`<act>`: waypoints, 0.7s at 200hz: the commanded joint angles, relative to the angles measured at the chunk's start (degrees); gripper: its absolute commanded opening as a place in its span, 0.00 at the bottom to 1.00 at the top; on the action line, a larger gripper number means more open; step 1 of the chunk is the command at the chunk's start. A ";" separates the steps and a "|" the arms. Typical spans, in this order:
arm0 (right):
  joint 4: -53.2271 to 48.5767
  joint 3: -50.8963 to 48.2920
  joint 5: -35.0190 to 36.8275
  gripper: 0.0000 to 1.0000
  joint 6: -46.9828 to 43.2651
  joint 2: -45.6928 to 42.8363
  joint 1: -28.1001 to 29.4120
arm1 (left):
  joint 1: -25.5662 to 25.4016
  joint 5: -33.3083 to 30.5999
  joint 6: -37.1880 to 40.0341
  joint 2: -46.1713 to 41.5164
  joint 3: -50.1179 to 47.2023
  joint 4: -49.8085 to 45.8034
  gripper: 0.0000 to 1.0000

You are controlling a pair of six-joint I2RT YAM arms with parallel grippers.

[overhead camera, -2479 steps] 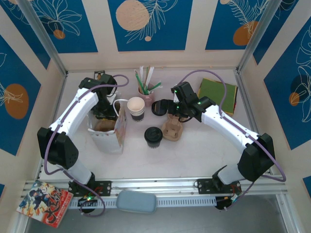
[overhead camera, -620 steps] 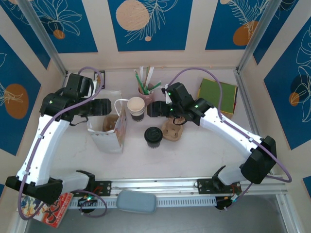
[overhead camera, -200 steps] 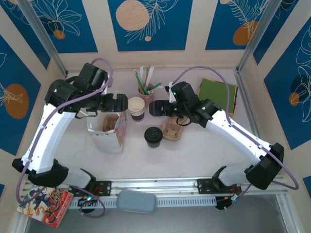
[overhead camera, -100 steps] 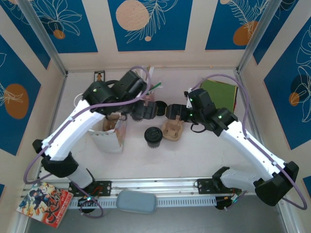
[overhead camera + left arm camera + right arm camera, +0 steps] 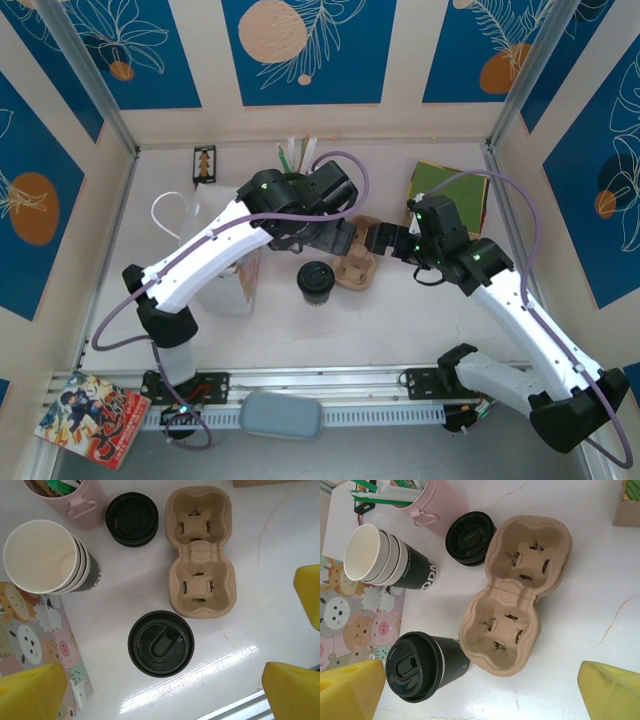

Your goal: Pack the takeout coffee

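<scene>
Pale marble surface (image 5: 260, 540) is carrying the takeout coffee (image 5: 160, 643), standing upright just beside the pulp cup tray (image 5: 200, 550); lidless cup (image 5: 42, 555) and probably the patterned bag (image 5: 30, 640) sitting leftward; both arms' jaws are hovering spread, empty

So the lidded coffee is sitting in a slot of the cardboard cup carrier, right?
Not quite. The lidded coffee stands on the table beside the cardboard cup carrier, not in a slot; both slots are empty. The right wrist view shows it.
</scene>
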 commanded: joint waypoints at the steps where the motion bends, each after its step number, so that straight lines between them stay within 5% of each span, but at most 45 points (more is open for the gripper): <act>1: -0.99 -0.68 -1.18 0.99 0.06 -1.39 -0.47 | -0.37 -0.65 -0.48 1.29 -0.20 -0.37 1.00; 140: -1.06 -1.38 -4.56 0.99 -4.49 -2.29 -2.49 | 2.85 11.50 -2.15 3.81 -22.06 11.18 0.95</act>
